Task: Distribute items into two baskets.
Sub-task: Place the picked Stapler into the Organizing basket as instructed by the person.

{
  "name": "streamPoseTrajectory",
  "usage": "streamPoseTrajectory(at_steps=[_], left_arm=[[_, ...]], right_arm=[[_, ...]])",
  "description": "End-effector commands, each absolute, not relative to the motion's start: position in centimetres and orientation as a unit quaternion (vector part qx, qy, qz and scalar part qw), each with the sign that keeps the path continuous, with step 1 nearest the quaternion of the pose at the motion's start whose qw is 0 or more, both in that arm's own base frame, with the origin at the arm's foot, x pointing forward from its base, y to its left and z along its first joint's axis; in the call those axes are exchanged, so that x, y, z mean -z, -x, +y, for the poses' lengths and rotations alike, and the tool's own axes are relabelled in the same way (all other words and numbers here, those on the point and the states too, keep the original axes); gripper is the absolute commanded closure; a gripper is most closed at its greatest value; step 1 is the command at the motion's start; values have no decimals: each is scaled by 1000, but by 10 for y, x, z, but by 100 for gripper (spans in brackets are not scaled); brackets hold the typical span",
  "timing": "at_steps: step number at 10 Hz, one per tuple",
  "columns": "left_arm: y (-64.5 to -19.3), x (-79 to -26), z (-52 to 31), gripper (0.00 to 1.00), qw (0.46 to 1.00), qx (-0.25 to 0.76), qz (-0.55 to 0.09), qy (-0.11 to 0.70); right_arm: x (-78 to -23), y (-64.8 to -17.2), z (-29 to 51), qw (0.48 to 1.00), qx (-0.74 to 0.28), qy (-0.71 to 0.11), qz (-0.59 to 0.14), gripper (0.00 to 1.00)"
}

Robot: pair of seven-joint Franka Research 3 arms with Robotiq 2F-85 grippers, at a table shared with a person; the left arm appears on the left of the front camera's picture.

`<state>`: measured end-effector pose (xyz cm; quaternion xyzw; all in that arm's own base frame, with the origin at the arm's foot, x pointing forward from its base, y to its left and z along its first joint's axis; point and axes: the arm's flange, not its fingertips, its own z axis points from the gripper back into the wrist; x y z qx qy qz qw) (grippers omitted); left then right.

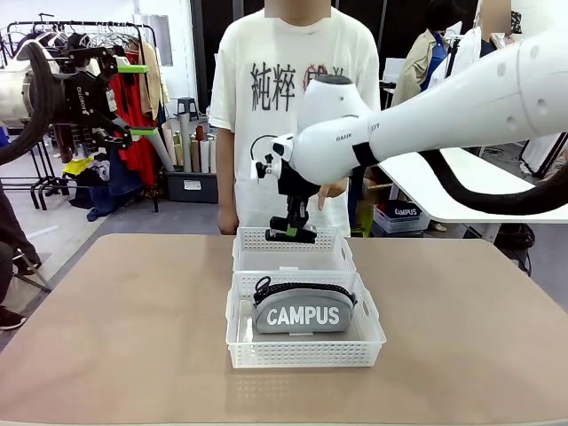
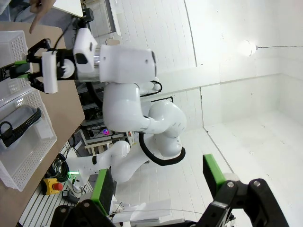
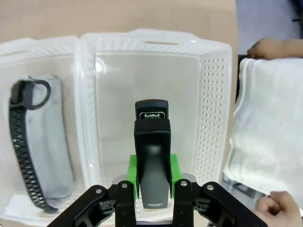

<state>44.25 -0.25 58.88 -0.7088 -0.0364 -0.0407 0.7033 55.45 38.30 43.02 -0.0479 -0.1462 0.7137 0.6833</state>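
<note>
Brown laminate tabletop point(image 1: 115, 328) in a workshop with clothes racks behind; a person in a white printed T-shirt point(image 1: 293, 98) stands at the far edge. The right gripper point(image 1: 292, 232), jaws clamped on the small black metal-and-plastic stapler point(image 3: 152, 151), hangs directly above the far translucent-white perforated plastic basket point(image 1: 293, 257), whose floor lies bare below the fingers. In the right wrist view the green pads point(image 3: 134, 175) pinch the stapler's flanks near its rear, the nose projecting forward beyond the fingertips. Nearer the robot than this gripper, touching the far basket end to end, sits the matching near basket point(image 1: 306, 353) holding the grey zippered fabric pouch lettered "CAMPUS" point(image 1: 303, 312), upright on its long edge with the black zipper on top.

The left gripper point(image 1: 133, 99) is raised well off to the side of the baskets, fingers spread wide and empty.

Handling, as judged: the stapler is rigid, dense for its size and smooth-sided, so a side pinch near mid-body resists tipping, and a low release avoids a bounce. The pouch looks soft, light and compliant; it would best be taken across its width below the zipper.
</note>
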Motion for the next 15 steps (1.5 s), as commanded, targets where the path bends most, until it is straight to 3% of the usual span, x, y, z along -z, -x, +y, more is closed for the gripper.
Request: streamPoseTrajectory(at_steps=[1,5,13,14,15], left_arm=[[-442,-590,-2,0,702,42,-36,710],[-442,-590,-2,0,702,42,-36,710],[-442,-590,-2,0,702,42,-36,710],[-442,-590,-2,0,702,42,-36,710],[-442,-590,-2,0,702,42,-36,710]], right_arm=[[-414,-567,383,668,-725,72,-149,100],[-371,-597,386,684,-719,77,-95,100],[-342,-605,377,694,-711,81,-77,100],[-342,-606,376,697,-709,80,-74,92],[-341,-607,376,699,-707,79,-72,74]])
